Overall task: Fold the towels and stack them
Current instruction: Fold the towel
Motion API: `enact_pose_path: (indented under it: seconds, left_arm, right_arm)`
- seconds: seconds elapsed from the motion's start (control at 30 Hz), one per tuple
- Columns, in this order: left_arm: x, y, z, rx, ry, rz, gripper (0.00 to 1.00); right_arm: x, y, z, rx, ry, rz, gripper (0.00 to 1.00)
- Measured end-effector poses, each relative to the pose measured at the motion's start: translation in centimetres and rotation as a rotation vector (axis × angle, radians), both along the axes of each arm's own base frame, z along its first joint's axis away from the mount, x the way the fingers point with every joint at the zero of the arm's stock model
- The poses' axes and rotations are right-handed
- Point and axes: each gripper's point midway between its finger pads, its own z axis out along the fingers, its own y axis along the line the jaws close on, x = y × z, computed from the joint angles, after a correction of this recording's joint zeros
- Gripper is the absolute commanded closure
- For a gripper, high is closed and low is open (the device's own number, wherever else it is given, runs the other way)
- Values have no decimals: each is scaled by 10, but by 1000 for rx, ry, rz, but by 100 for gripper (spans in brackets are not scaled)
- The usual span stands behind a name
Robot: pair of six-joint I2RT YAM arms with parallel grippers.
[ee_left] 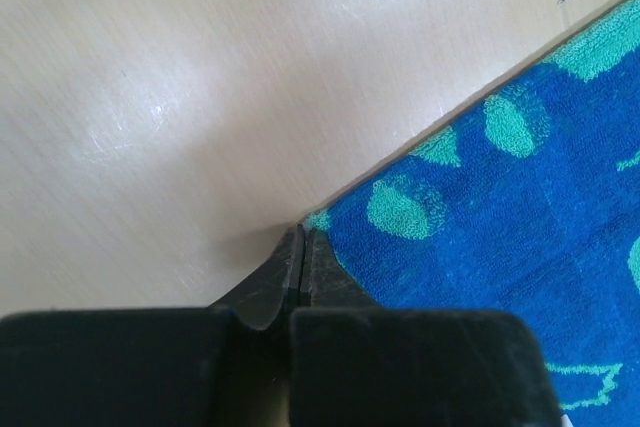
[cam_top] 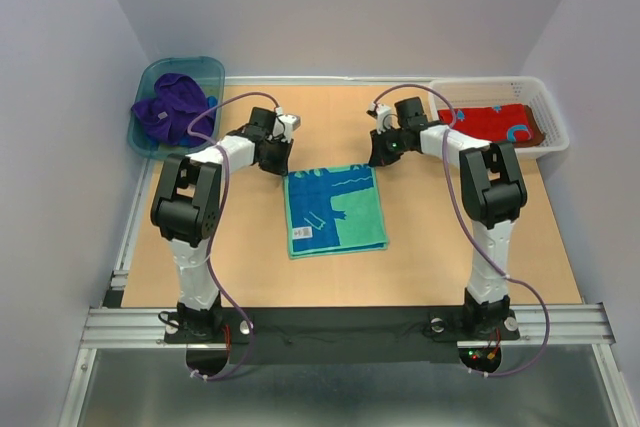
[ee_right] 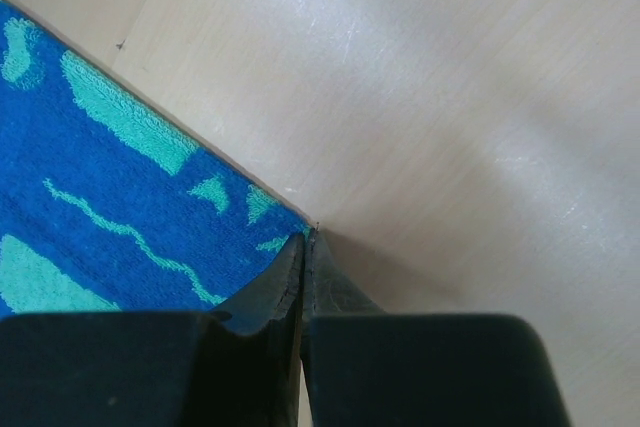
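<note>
Hiding any grip, closed left fingers (ee_left: 266,292) and right fingers (ee_right: 272,292) touch towel (cam_top: 335,209) corners.

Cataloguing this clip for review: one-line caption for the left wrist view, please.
Left gripper pinched shut on a corner of the blue-and-teal towel lying on the pale table.

Place: I'm driving a rig in a robotics lab cell.
Walls: plain grey panels (cam_top: 330,7) box me in.
Bench: wooden tabletop (cam_top: 430,267) on aluminium rails (cam_top: 340,322).
</note>
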Motion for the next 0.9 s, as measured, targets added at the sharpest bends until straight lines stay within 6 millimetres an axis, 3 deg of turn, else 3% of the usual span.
enact_pose_path:
  seconds: [0.37, 0.57, 0.77, 0.9]
  left_arm:
    - [24, -5, 22, 13, -111, -41, 100]
    - [26, -6, 50, -9, -194, -41, 100]
    - [23, -6, 94, -52, -307, -39, 100]
    - [9, -6, 102, -84, -316, -32, 100]
  right_arm:
    - [16, -7, 17, -63, -59, -48, 100]
    - [20, -8, 51, -55, -129, -64, 100]
    - [12, -10, 88, -34, -199, -76, 99]
    - [-5, -9, 92, -37, -200, -74, 99]
